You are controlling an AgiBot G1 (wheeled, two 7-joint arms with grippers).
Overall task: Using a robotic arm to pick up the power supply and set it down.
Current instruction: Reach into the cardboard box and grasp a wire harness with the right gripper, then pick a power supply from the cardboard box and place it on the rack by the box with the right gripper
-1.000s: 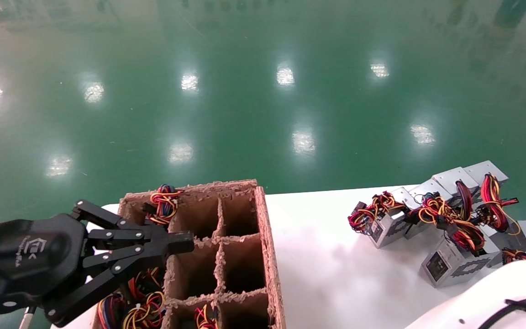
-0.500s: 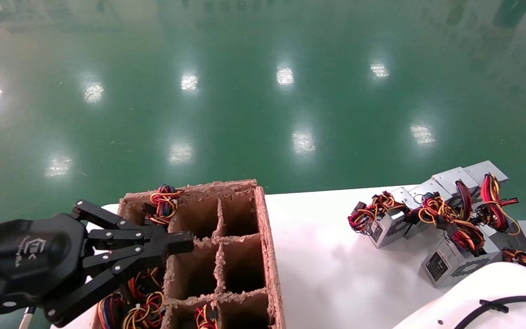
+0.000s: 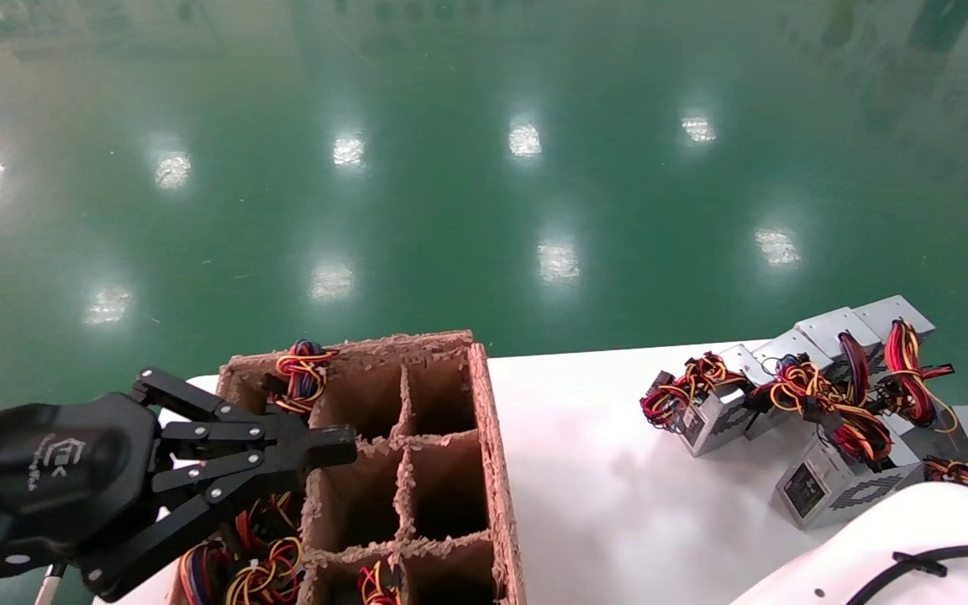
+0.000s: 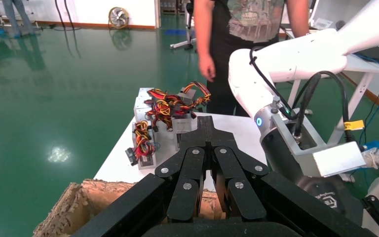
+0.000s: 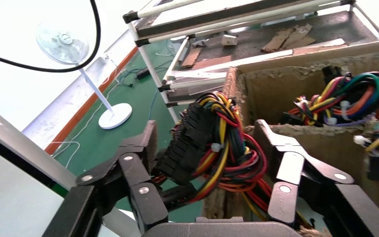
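Here, the right gripper (image 5: 212,163) is closing to clamp the power supply (image 5: 212,143) by its wire bundle, which could slip free; the left gripper (image 3: 341,445) hangs closed, empty.

Beneath the closed claw: brown divided carton (image 3: 497,470) on white table (image 3: 610,504); beyond it, green glossy floor (image 3: 484,168).
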